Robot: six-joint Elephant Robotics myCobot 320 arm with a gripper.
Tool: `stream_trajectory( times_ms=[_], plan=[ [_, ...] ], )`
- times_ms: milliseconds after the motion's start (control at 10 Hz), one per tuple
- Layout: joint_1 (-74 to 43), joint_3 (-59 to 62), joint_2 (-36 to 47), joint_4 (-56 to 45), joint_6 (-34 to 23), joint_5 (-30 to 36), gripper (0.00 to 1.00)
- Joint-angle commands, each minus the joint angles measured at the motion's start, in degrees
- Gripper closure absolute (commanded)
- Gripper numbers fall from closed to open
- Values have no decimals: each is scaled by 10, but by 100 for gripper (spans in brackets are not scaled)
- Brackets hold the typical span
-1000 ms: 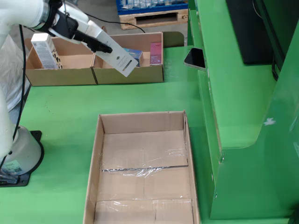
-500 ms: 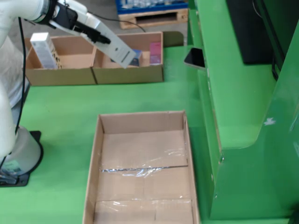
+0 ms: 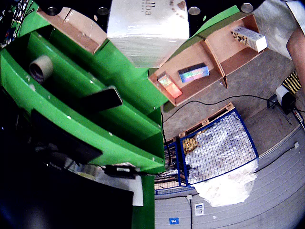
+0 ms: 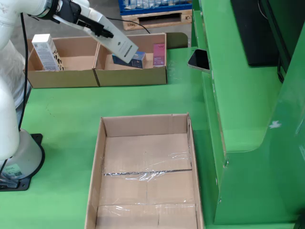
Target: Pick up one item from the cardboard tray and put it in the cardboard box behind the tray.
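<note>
1. In the fixed side view, the white robot arm stands at the left of the green bench and reaches to the right over the far tray.
2. The tool holds a long white carton angled down toward the right compartment of the cardboard tray; its tip hangs just above the blue box. The tool's black jaws are visible in the side view, closed on the carton.
3. The tray has two compartments. The left one holds a white carton standing upright near its left wall. The right one holds the blue box, lying flat, and a pink box standing against the right wall.
4. A large open cardboard box sits on the bench nearer the camera, well apart from the tray, with clear tape across its floor.
5. A dark phone lies on the green shelf to the right of the tray.
6. In the view that rides on the tool, the tray appears tilted at upper right, with the pink box, blue box and white carton inside.
</note>
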Motion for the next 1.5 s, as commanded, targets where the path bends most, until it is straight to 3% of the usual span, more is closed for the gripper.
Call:
stream_trajectory(
  times_ms=[0, 800, 1400],
  plan=[
    [56, 12, -36, 76, 3, 3, 100],
    [154, 12, -50, 68, -9, 30, 100],
    [239, 12, -7, -10, -20, 49, 100]
  ],
)
